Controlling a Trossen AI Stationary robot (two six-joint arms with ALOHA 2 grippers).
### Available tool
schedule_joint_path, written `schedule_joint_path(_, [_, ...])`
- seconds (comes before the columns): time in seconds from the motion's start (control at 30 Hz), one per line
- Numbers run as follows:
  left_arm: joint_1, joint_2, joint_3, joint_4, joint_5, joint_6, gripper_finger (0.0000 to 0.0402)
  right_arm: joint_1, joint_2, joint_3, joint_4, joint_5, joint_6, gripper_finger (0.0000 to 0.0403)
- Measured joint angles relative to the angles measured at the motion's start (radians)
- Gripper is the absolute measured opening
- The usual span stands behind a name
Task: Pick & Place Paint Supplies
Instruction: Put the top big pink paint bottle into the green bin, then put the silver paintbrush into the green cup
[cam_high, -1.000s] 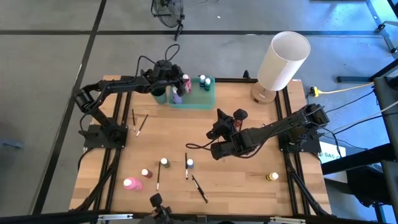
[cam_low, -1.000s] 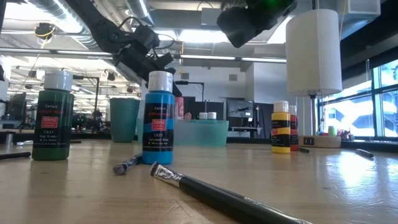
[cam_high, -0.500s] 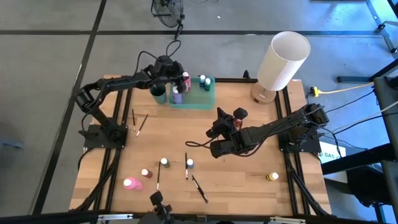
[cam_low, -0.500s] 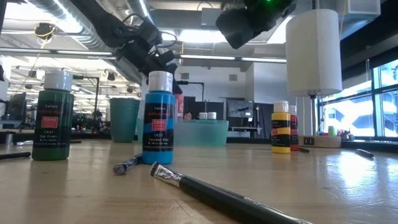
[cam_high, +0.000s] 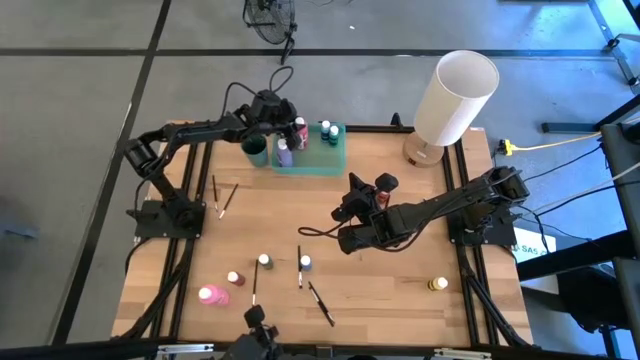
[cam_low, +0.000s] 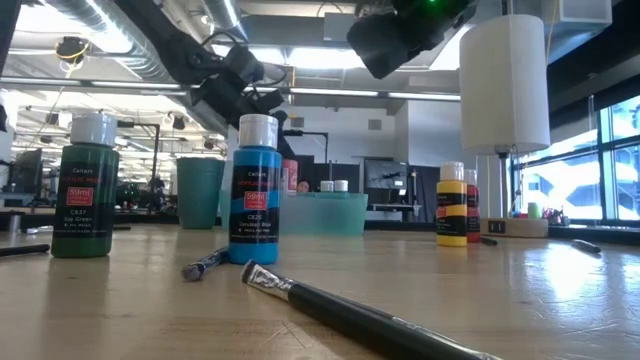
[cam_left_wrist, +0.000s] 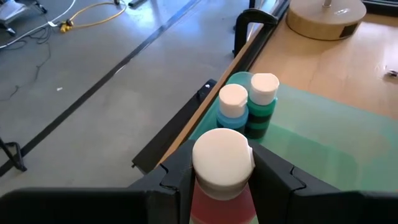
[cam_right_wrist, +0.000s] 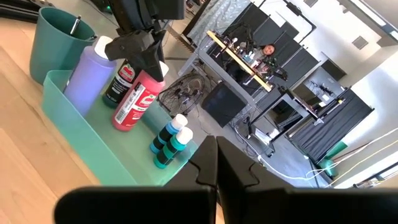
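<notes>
Even indoor light, soft shadows

Ceiling strip lights (cam_low: 300, 55) glare bright in the low view and windows (cam_low: 615, 160) glow at its right; the nearest paintbrush (cam_low: 350, 312) blurs up close, while the white cap (cam_left_wrist: 222, 155) shows slightly soft in the left wrist view.

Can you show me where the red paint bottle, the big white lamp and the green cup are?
red paint bottle (cam_right_wrist: 134, 99): right wrist view, on its label.
white lamp (cam_high: 456, 95): high view, on the shade's side.
green cup (cam_right_wrist: 57, 43): right wrist view, on its outer wall.
</notes>
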Motion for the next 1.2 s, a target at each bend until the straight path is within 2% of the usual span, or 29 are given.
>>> schedule_joint_path(0.23, [0.001, 0.001, 0.0, -0.002, 0.013, -0.006, 0.0118, 0.0, 0.0, 0.0, -0.007, 0.0, 0.0, 0.0001])
schedule_joint_path(0.4, [0.0, 0.002, -0.002, -0.002, 0.024, -0.008, 0.0174, 0.0, 0.0, 0.0, -0.007, -0.005, 0.0, 0.0001])
schedule_joint_path(0.5, [0.0, 0.002, -0.002, -0.003, 0.024, -0.008, 0.0187, 0.0, 0.0, 0.0, -0.007, -0.005, 0.0, 0.0001])
schedule_joint_path(0.83, [0.0, 0.0, -0.004, 0.004, 0.019, -0.008, 0.0188, 0.0, 0.0, 0.0, -0.007, -0.009, -0.001, 0.0001])
schedule_joint_path(1.2, [-0.001, -0.064, -0.006, -0.013, 0.017, -0.007, 0.0191, -0.001, 0.0, 0.0, -0.008, -0.032, -0.003, 0.0001])
